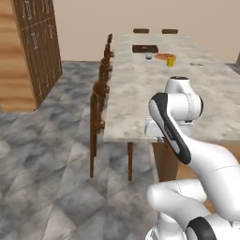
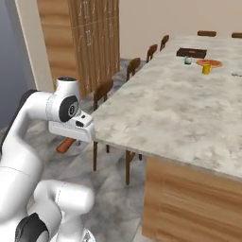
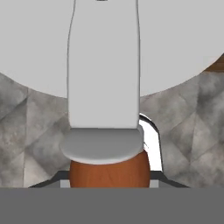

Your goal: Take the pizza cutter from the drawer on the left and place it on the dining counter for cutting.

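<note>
The pizza cutter (image 3: 107, 168) sits clenched in the pincer (image 3: 109, 181): in the hand view its rounded reddish-brown handle fills the gap at 6 o'clock, with a pale grey collar above it and a long flat grey blade guard running up to 12 o'clock. A sliver of bright metal edge peeks out at 3 o'clock of the collar. The wheel itself is hard to make out from this end-on angle. In the right base view the handle (image 2: 66, 145) juts out as a short brown stub below the white hand, at 8 o'clock of the near table corner, over the floor and just beside the table edge.

The dining table (image 1: 140, 93) is a long slab of beige-grey marbled stone on a wooden base (image 2: 189, 198), stretching away toward 12 o'clock. Dark wooden stools (image 1: 99, 93) line its left side, their seats tucked under the overhang. At the far end stand a round orange pizza (image 1: 163, 56), a small yellow cup (image 1: 170, 61), a dark rectangular tray (image 1: 145, 48) and a small bluish item too small to name. The floor (image 1: 47, 164) is grey veined stone tile. Tall carved wooden cabinet doors (image 1: 40, 42) stand at 10 o'clock. In the left base view the arm's elbow hides the hand and the near table corner.
</note>
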